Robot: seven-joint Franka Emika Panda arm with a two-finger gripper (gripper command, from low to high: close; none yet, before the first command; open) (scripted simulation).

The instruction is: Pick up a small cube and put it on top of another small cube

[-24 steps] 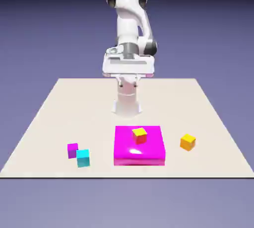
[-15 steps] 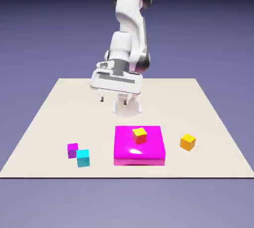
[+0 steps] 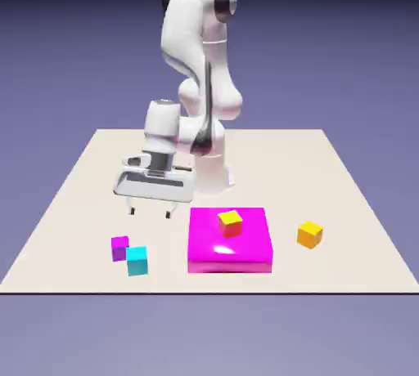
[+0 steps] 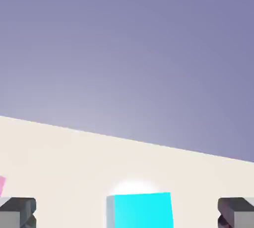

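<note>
Gripper: fingers spread wide, nothing btwn them; hangs above the table, up and slightly to the exterior view's right of the cyan cube. Spread prob. so it can drop over the cube w/o nudging it.
Cyan cube: on the table near the front edge, exterior view's left side. In hand view it sits low and centred btwn the two finger tips, so the hand looks lined up on it.
Purple cube: touching or just beside the cyan one, on its far-left corner. Tight neighbour; a finger could clip it on the way down.
Orange cube: the target, alone on the table at exterior view's right, well apart from the cyan cube, top bare.
Pink block: big flat slab btwn the two cubes; a red-sided cube w/ yellow top sits on it. Carry path likely has to clear both.
Stage: approach, pick not yet made.
</note>
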